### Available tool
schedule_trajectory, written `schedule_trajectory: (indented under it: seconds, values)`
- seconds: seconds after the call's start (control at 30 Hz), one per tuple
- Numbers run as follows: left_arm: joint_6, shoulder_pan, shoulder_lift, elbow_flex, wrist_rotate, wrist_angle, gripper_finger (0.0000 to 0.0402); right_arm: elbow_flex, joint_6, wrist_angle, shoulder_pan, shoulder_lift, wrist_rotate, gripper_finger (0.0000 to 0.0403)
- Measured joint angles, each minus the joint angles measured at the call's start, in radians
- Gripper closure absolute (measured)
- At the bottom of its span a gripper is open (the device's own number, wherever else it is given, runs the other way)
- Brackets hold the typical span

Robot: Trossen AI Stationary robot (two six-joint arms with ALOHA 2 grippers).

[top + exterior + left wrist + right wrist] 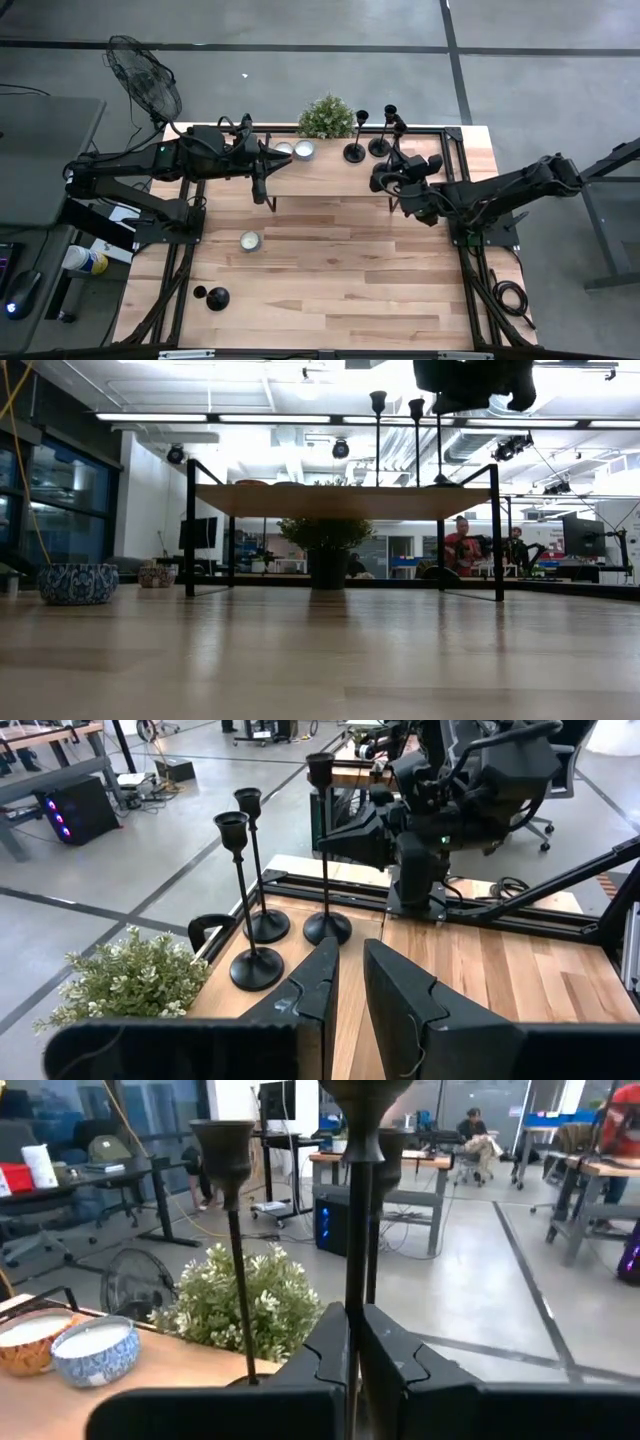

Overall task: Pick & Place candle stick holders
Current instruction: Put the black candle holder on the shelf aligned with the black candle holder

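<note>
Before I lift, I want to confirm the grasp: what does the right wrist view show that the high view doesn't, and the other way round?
Only the right wrist view: the right tool shut on the stem of a candle stick holder. Only the high view: a fourth holder down on the table, a candle bowl and the left tool at the shelf. Both: the plant, two bowls and a neighbouring holder.
</note>
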Motion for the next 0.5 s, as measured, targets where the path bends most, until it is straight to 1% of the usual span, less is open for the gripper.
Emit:
schedule_trajectory:
  seconds: [0.1,0.3,0.43,0.5]
  values:
    - [0.000,0.000,0.000,0.000,0.000,0.000,0.0350,-0.032,-0.048,0.075,0.000,0.000,-0.017,0.0402]
    - [0.000,0.000,0.000,0.000,0.000,0.000,0.0350,-0.103,-0.175,0.283,-0.004,-0.003,-0.021,0.0402]
    - [0.000,0.000,0.000,0.000,0.000,0.000,0.0350,-0.121,-0.228,0.352,-0.021,-0.003,-0.031,0.0402]
    - [0.000,0.000,0.000,0.000,0.000,0.000,0.0350,-0.126,-0.260,0.385,-0.036,-0.003,-0.053,0.0402]
